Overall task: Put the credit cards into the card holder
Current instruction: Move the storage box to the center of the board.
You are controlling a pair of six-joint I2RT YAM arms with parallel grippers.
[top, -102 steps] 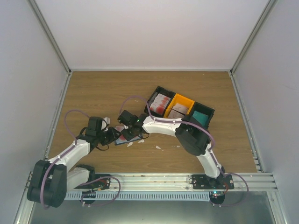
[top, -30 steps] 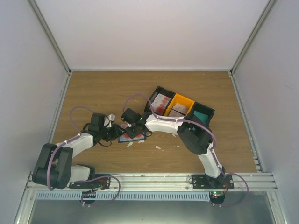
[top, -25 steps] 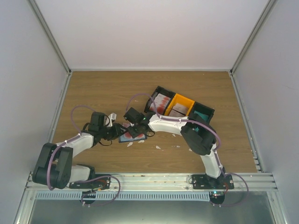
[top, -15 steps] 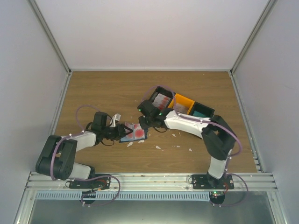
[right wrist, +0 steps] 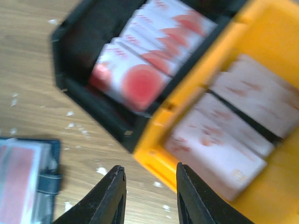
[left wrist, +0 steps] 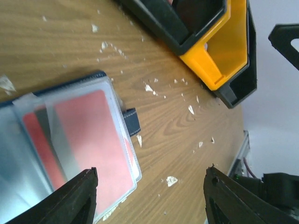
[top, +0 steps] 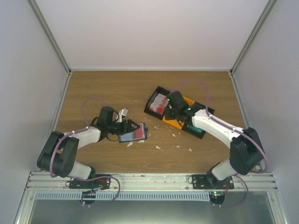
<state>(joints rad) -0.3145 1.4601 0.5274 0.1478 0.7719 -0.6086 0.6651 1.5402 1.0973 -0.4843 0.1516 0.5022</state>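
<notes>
Top view. Find the left tool (top: 131,126) low over the table (top: 93,93), fingers partly spread and gripping nothing, just above the card holder (top: 134,135). Note the card holder lying open and flat, left of centre. Find the right tool (top: 169,113) over the black tray (top: 149,107) and orange tray (top: 188,101), well apart from the card holder. See red-and-white credit cards (top: 160,101) stacked in the black tray, and white scraps (top: 158,147) scattered on the table.

Left wrist view. Confirm part-open fingers with the card holder's edge and bare table between. Note the card holder (left wrist: 28,109) under the left finger; contact impossible to tell. See a red card (left wrist: 98,135) inside clear sleeves (left wrist: 60,140).

Right wrist view, blurred. Read the fingers (right wrist: 112,196) as partly apart and empty, above the orange tray's near wall. Note pale cards (right wrist: 233,135) in the orange tray.
</notes>
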